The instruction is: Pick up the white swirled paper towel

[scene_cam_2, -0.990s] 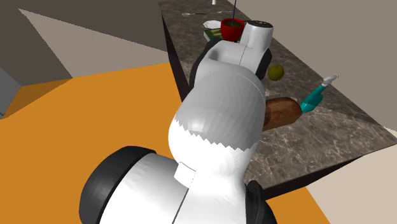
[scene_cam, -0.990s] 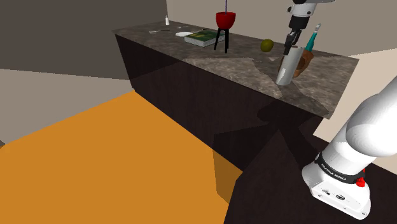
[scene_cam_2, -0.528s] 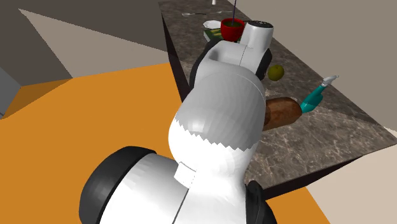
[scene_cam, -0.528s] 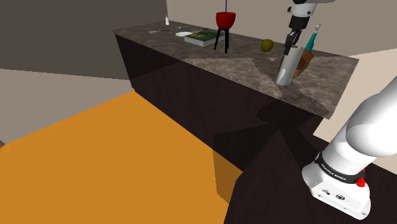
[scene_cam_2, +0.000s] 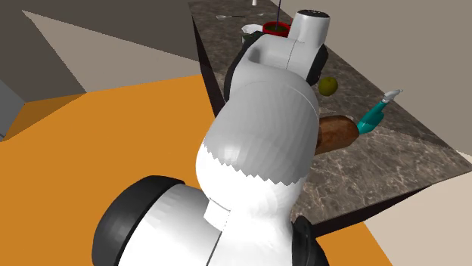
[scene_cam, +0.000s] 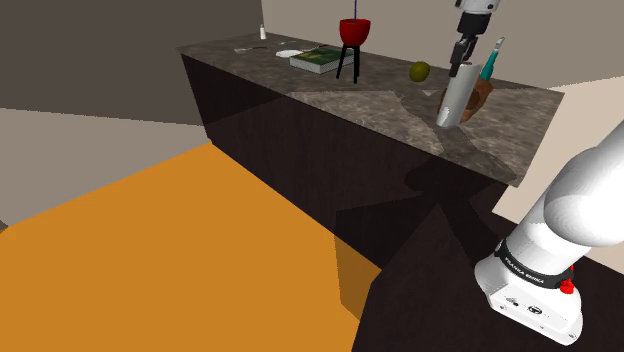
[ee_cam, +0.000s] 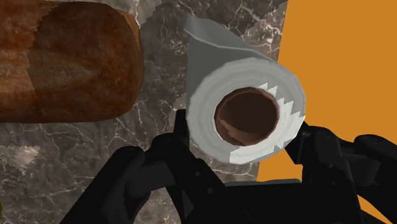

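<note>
With the fingers (ee_cam: 318, 149) closed on the paper towel roll (ee_cam: 210, 76) between them, treat it as light and crushable: squeeze gently across the end around its brown core (ee_cam: 247, 116).

The white arm (scene_cam_2: 261, 136) covers one end of the brown loaf (scene_cam_2: 336, 134) and part of the red bowl (scene_cam_2: 276, 28) in the second exterior view. Small pale items (scene_cam: 262, 33) at the tabletop's (scene_cam: 380, 100) far end are too small to name. The fingers (ee_cam: 318, 149) of the tool (ee_cam: 242, 143) cover the flanks of the paper towel roll (ee_cam: 205, 105) they clasp; the loaf runs past the wrist view's edge.
</note>
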You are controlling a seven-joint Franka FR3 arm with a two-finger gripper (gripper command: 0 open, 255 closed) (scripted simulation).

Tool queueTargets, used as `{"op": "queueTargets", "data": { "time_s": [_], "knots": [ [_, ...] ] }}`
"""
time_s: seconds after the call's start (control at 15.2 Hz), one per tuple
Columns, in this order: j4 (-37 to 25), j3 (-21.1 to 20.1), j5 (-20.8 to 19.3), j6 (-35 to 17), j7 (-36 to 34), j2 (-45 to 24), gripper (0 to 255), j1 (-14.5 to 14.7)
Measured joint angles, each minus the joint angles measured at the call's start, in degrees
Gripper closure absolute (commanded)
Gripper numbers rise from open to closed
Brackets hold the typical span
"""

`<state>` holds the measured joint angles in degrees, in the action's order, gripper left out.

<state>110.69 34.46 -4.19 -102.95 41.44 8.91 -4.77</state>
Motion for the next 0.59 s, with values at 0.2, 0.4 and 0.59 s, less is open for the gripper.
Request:
{"op": "queueTargets", "data": {
  "time_s": [0.2, 0.4, 0.59],
  "knots": [
    [-2.6, 0.0, 0.2, 2.3, 0.2, -0.3, 255, 0.0],
    [-4.8, -0.2, 0.2, 4.6, 0.1, -0.2, 255, 0.1],
    [-6.8, -0.2, 0.3, 6.5, 0.2, -0.4, 255, 0.2]
  ]
}}
